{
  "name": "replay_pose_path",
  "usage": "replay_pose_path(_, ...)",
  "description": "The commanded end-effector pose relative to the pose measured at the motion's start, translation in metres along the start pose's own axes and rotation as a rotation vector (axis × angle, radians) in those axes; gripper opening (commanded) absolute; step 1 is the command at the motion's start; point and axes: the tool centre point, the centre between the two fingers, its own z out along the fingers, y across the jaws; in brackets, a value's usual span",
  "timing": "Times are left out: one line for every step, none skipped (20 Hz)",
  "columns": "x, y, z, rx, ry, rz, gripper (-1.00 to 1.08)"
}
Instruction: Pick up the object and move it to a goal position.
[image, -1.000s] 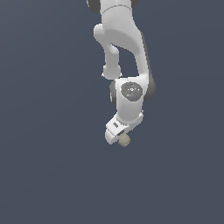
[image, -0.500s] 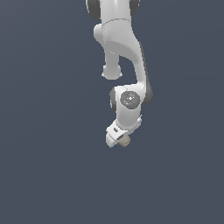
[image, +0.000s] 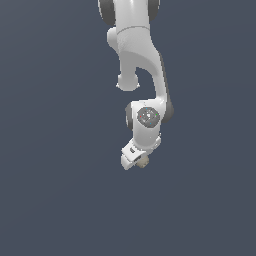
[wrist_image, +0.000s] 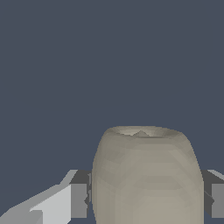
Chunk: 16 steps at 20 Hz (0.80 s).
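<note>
The object (image: 143, 162), a small beige lump, sits a little below the centre of the exterior view, pinched at the tip of the gripper (image: 137, 162). In the wrist view the object (wrist_image: 146, 175) fills the lower middle, with a finger (wrist_image: 78, 199) pressed against each flank, so the gripper is clamped on it. The white arm (image: 140, 65) descends from the upper edge against plain dark grey.

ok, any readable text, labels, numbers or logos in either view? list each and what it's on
None readable.
The round dark disc on the arm's wrist joint carries a few small coloured specks, too small and blurred to read as text.
The beige object between the fingers bears no marking, nor does the white arm or the plain grey-blue background.
</note>
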Motion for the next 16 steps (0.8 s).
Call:
replay_pose_path(0.000,0.000,0.000,0.000,0.000,0.000,-1.00)
replay_pose_path(0.000,0.000,0.000,0.000,0.000,0.000,-1.00)
replay_pose_path(0.000,0.000,0.000,0.000,0.000,0.000,-1.00)
replay_pose_path(0.000,0.000,0.000,0.000,0.000,0.000,-1.00)
replay_pose_path(0.000,0.000,0.000,0.000,0.000,0.000,-1.00)
replay_pose_path(0.000,0.000,0.000,0.000,0.000,0.000,-1.00)
replay_pose_path(0.000,0.000,0.000,0.000,0.000,0.000,-1.00)
replay_pose_path(0.000,-0.001,-0.001,0.000,0.000,0.000,-1.00)
replay_pose_path(0.000,-0.002,-0.002,0.000,0.000,0.000,-1.00)
replay_pose_path(0.000,-0.003,-0.003,0.000,0.000,0.000,-1.00)
replay_pose_path(0.000,-0.004,-0.005,0.000,0.000,0.000,-1.00)
replay_pose_path(-0.001,-0.006,-0.007,0.000,0.000,0.000,-1.00)
replay_pose_path(-0.001,-0.008,-0.009,0.000,0.000,0.000,-1.00)
replay_pose_path(-0.001,-0.011,-0.012,0.000,0.000,0.000,-1.00)
replay_pose_path(-0.002,-0.014,-0.016,0.000,0.000,0.000,-1.00)
replay_pose_path(-0.002,-0.017,-0.019,0.000,0.000,0.000,-1.00)
